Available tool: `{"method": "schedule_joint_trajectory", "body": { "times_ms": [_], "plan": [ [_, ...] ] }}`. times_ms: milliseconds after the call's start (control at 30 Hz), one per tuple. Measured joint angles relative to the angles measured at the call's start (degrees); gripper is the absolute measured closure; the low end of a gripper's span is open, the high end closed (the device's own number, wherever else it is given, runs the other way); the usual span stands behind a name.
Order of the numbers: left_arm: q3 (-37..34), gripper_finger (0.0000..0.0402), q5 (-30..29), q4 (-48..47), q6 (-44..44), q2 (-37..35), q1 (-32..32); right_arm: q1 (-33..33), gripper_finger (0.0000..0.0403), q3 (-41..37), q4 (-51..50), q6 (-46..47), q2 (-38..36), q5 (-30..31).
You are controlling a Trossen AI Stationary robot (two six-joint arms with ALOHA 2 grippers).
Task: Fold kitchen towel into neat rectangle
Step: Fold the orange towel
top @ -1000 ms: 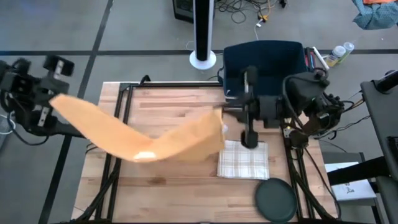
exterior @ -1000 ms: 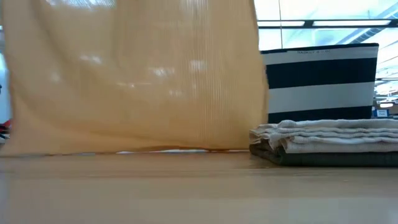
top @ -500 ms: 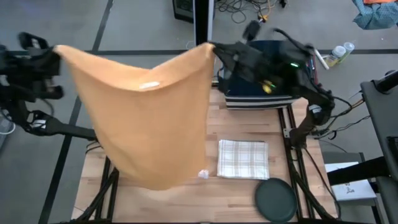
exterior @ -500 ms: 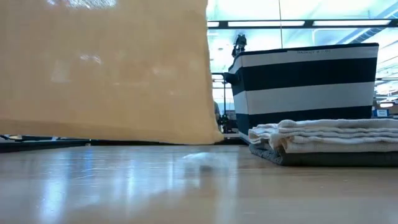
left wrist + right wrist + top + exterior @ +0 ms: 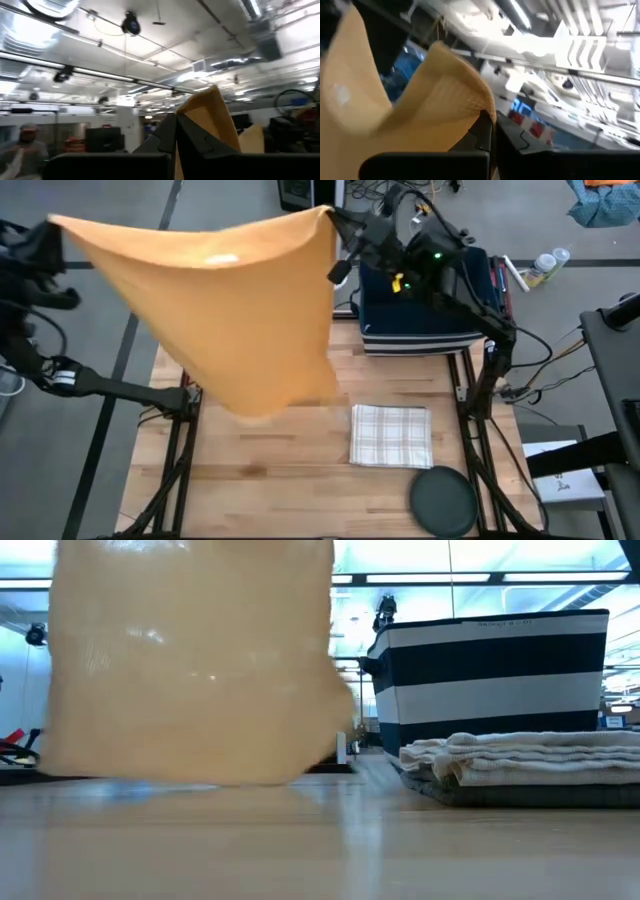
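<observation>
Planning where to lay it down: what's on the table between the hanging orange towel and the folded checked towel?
Bare wood: in the high view nothing lies between the orange towel and the checked towel.

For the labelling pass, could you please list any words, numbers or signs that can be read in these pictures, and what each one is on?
Nothing can be read with confidence.
Striped basket: faint small print on the top white band, too small to read.
Blue sign in the room behind: blurred, unreadable.
Orange towel: a small pale tag, no legible text.
</observation>
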Motion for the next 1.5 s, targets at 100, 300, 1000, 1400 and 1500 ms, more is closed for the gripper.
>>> {"method": "schedule_joint_trajectory", "body": {
  "times_ms": [100,300,1000,1400,1500],
  "plan": [
    [4.08,0.0401,6.50,-7.53,-5.43,0.31,0.00,1.81,0.0403,0.13,0.83,0.30,-0.77,-5.16],
    [6.69,0.0401,17.18,-19.93,-15.99,0.13,0.00,6.49,0.0403,0.22,-4.43,2.04,-3.54,-7.02],
    [-10.99,0.0401,41.84,-38.63,-32.84,-8.51,0.22,30.41,0.0403,-0.24,-40.68,24.70,-1.64,-7.06],
    [-30.80,0.0401,52.17,-34.57,-42.84,-18.88,1.03,36.68,0.0403,-1.23,-44.53,32.93,9.58,-2.32],
    [-34.96,0.0401,54.87,-33.53,-45.20,-20.36,1.07,38.45,0.0403,-1.26,-48.42,36.48,10.89,2.92]
  ]
}}
